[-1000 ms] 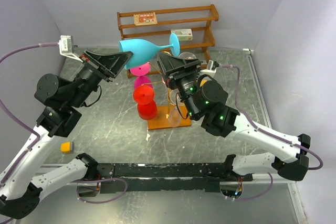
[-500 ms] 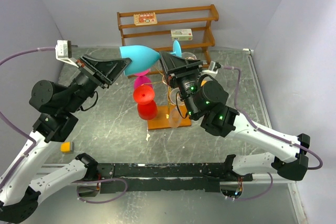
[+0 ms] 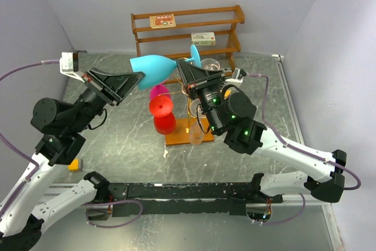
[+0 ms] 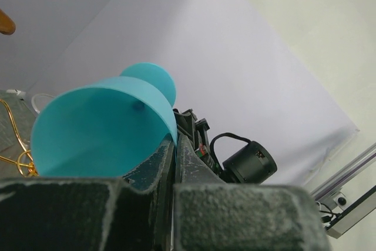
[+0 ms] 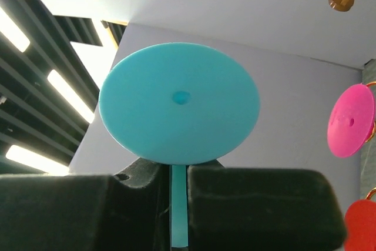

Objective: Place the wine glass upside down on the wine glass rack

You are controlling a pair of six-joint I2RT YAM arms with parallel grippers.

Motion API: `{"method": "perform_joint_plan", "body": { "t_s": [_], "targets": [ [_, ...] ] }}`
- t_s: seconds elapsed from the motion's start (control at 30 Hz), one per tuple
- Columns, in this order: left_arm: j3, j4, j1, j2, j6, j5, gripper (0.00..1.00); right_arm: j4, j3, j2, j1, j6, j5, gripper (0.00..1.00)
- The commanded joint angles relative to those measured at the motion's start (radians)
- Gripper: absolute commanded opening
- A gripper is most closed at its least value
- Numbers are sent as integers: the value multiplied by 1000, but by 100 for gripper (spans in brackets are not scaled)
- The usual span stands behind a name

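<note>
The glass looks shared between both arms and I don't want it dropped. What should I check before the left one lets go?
1. Right gripper shut on the wine glass stem: ok, the stem is clamped just under the foot.
2. Left gripper hold on the bowl: ok, shut on the rim wall.
3. Glass upside down: not ok, it lies sideways in the air.
4. Free hook on the wine glass rack: cannot tell, the right arm hides part of it.
5. Clearance from the pink glass and red glass on the rack: cannot tell from above.
</note>
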Motion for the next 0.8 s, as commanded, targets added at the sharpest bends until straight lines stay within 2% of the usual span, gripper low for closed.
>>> {"method": "perform_joint_plan", "body": {
  "t_s": [0.0,0.1,0.23,0.33,0.5,0.63,0.77],
  "targets": [
    [-6,-63,4,-28,-19,25,15,124,-26,-32,4,-93,-5,0],
    [11,-112,4,-40,-6,3,29,216,-55,-35,4,-191,-29,0],
    [42,-194,4,-56,20,-34,56,337,-66,-35,5,-364,-79,0],
    [68,-259,4,-76,46,-67,68,427,-79,-39,5,-501,-126,0],
    [115,-380,5,-120,85,-122,74,480,-69,-42,4,-710,-228,0],
    [154,-435,4,-155,108,-136,73,486,-36,-16,4,-879,-347,0],
    [199,-440,3,-187,119,-128,72,487,13,50,4,-997,-536,0]
  ]
}}
